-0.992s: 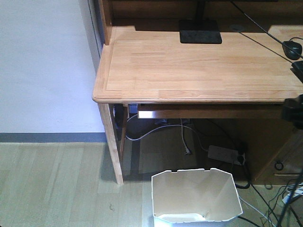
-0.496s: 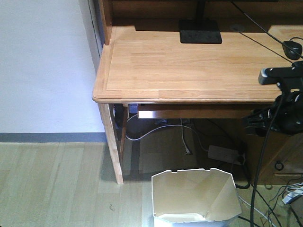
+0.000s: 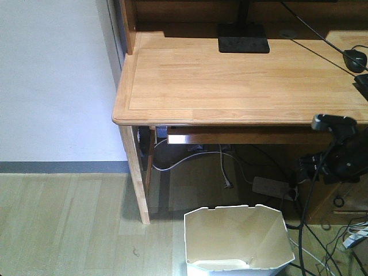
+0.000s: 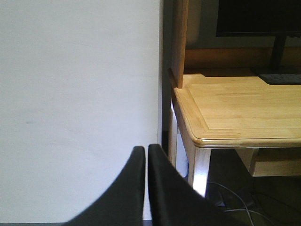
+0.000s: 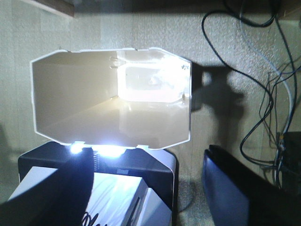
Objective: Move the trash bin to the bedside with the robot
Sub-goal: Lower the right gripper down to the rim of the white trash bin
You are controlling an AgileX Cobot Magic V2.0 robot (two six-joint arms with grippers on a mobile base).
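The left tool point(image 4: 146, 186) has its two black fingers pressed together with nothing between them, and it points at the white wall point(image 4: 75, 94), away from the work. The right tool point(image 5: 146, 157) hangs with its fingers spread wide apart and looks straight down into the trash bin point(image 5: 110, 99), but the fingers are not around any wall of it. The bin stands upright on the wood floor point(image 3: 63, 224), just in front of the worktop point(image 3: 241, 80) and to the right of its left leg point(image 3: 135, 172). It is empty, so I judge it to be light. The walls look like thin plastic, which will probably bend when squeezed, and the strong glare inside suggests a smooth surface that may slip. The best hold, I think, is to pinch one wall at the rim, one finger inside and one outside, close to a cut corner where the rim should be stiffer. Held on one side only, such a light bin may tilt or swing. Black cables point(image 5: 263, 84) lie on the floor just beside it, and a power strip point(image 3: 273, 187) lies further back under the worktop; these could catch it. No bed shows in any view.
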